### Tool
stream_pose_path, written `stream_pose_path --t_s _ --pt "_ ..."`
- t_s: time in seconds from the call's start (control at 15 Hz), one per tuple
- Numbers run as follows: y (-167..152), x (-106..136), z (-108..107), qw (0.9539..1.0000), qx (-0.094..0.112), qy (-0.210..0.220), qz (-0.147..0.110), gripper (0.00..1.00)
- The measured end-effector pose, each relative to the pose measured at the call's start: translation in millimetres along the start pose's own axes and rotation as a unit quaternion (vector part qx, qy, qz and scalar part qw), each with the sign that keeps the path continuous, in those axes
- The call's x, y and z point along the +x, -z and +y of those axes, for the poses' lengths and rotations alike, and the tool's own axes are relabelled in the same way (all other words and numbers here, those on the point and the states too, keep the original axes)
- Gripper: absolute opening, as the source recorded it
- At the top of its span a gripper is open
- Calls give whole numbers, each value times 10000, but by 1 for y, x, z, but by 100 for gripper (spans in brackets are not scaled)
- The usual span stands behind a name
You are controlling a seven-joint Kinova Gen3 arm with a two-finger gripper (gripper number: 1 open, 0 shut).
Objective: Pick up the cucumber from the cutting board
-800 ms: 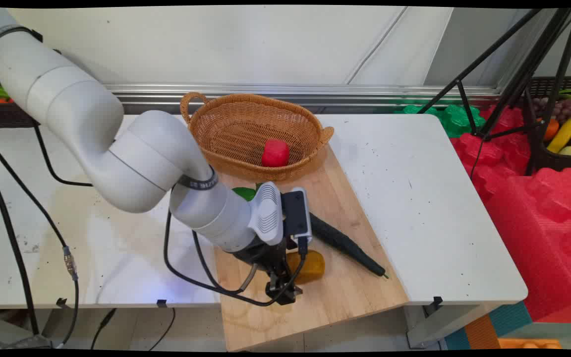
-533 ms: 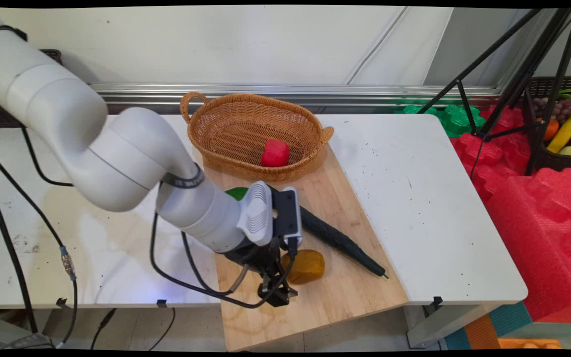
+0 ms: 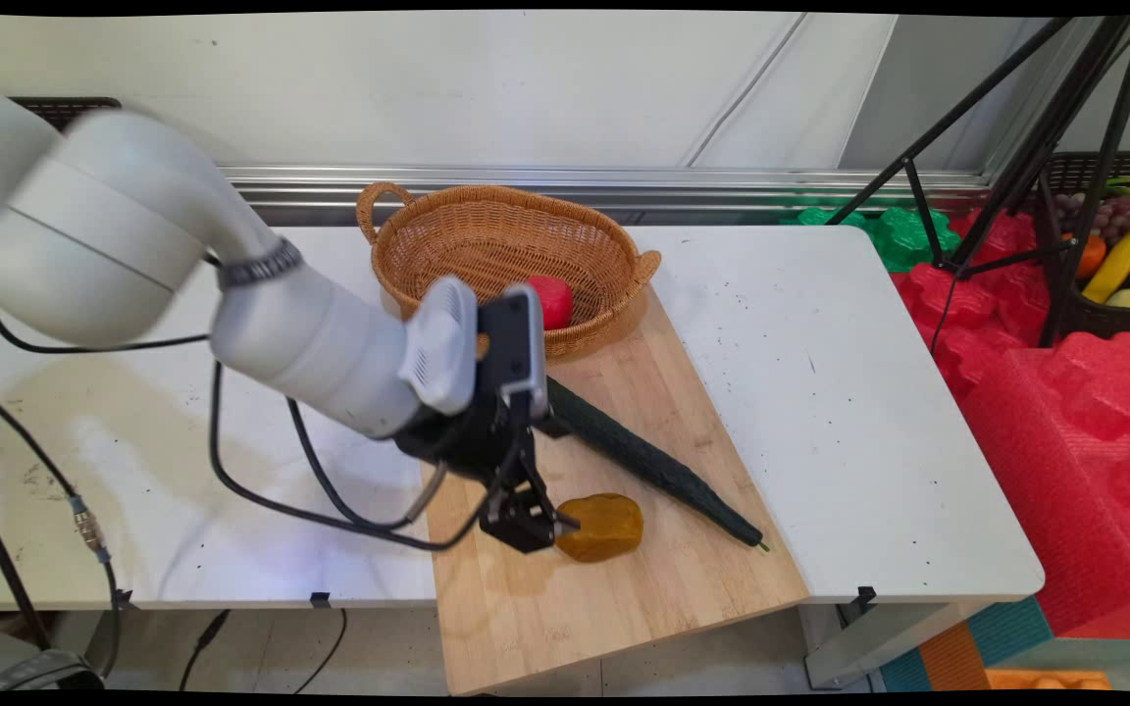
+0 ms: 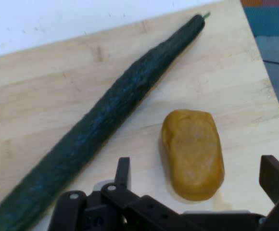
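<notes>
Trouble could come from the claw: it hangs wide open, holding nothing, with its tips just left of the yellow-brown lump on the wooden board. A bump could shove the lump toward the long dark cucumber close by. Since a moment ago, the arm has lifted and swung left, and the lump now shows whole. A red block sits in the basket.

Robot lab: tripod, foam mats.
</notes>
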Motion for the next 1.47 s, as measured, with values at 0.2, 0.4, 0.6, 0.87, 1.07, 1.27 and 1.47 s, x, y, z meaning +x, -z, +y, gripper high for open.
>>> stream_pose_path --t_s 0.2,0.4,0.6,0.87,1.07,1.27,1.47 --pt "27 8 -9 9996 143 11 231 100" --pt "46 16 -20 9987 310 50 397 100" --pt "47 23 -30 9985 409 23 377 100" --pt "28 32 -45 9987 465 -188 52 100" --pt "1 40 -52 9980 390 -407 -277 100" --pt "-25 48 -58 9966 286 -577 -518 100" --pt "-53 54 -67 9946 192 -689 -747 100"
